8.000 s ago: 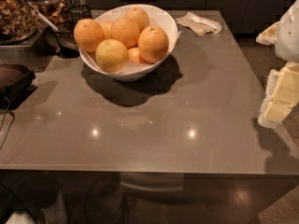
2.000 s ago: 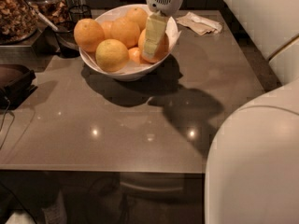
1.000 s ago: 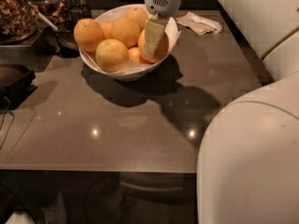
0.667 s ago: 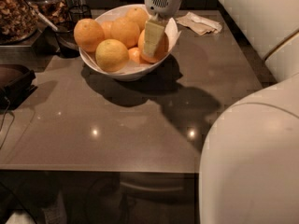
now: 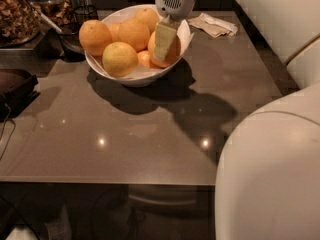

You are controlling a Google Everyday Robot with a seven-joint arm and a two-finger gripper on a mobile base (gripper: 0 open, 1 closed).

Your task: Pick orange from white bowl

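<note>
The white bowl (image 5: 131, 79) stands at the back middle of the grey table and holds several oranges. The orange (image 5: 174, 50) is the deep-orange fruit on the bowl's right side. My gripper (image 5: 164, 46) reaches down from above and sits right over this orange, with its cream-coloured part covering the fruit's front. A paler yellowish fruit (image 5: 120, 59) lies at the bowl's front. A small orange (image 5: 144, 59) is half hidden between the two.
A crumpled napkin (image 5: 215, 25) lies to the right behind the bowl. A dark cup (image 5: 72, 41), a jar of nuts (image 5: 17, 14) and a black tray (image 5: 15, 86) crowd the left edge. My white arm (image 5: 270, 174) fills the right foreground.
Eight seconds ago the gripper was in view at the right edge. It then came over the bowl's right orange and has hardly moved in the last two seconds.
</note>
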